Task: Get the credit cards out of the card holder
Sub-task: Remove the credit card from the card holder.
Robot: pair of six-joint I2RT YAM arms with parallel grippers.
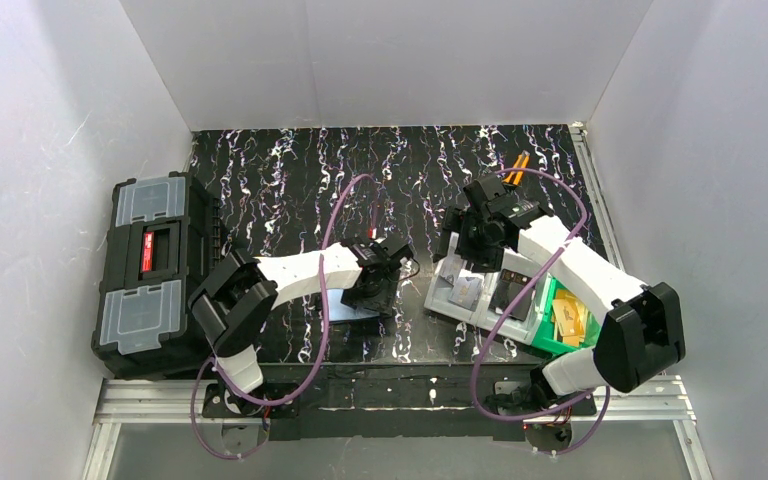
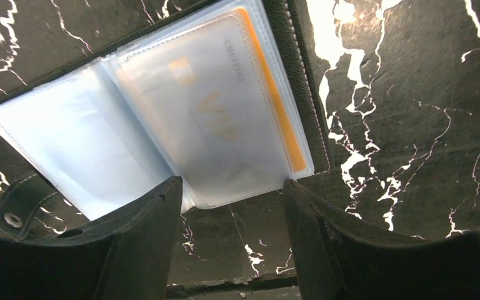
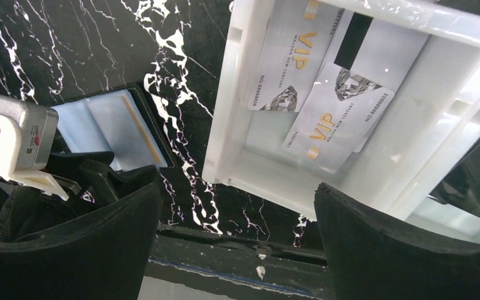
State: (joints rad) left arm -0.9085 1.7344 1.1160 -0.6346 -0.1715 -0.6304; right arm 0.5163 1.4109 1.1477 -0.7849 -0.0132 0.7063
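While the holder [image 2: 303, 94] lies open and flat on the dark marbled table [image 2: 412, 125], its clear sleeves are turned upward. One card [image 2: 219, 119] is seen inside the right sleeve; it is pale, with an orange strip along one long edge and the letters VIP on it. The left sleeve [image 2: 81, 150] looks empty.

The left gripper [image 2: 231, 187] is held at the near edge of the holder, with its jaws about half apart. The lower rim of the sleeves reaches into the gap between the fingers, and the finger [image 2: 144, 231] on the left of the wrist view covers one corner of a sleeve. Nothing is seen clamped between them. Whether the fingers press on the holder cannot be told.

The right gripper [image 3: 237, 187] is held above the left side of a pale bin [image 3: 225, 94], which stands to the right of the holder and apart from it. Its jaws are spread wide and nothing is carried between them. Three silvery cards are found on the floor of this bin, partly overlapping: one [image 3: 287, 62] at the left, one [image 3: 340, 115] laid slantwise, and one [image 3: 387, 50] with a black stripe beneath it.

Some orange-tan cards [image 1: 570, 320] are seen in a green bin [image 1: 550, 345] further right. A black toolbox [image 1: 150, 265] stands at the left edge of the table.
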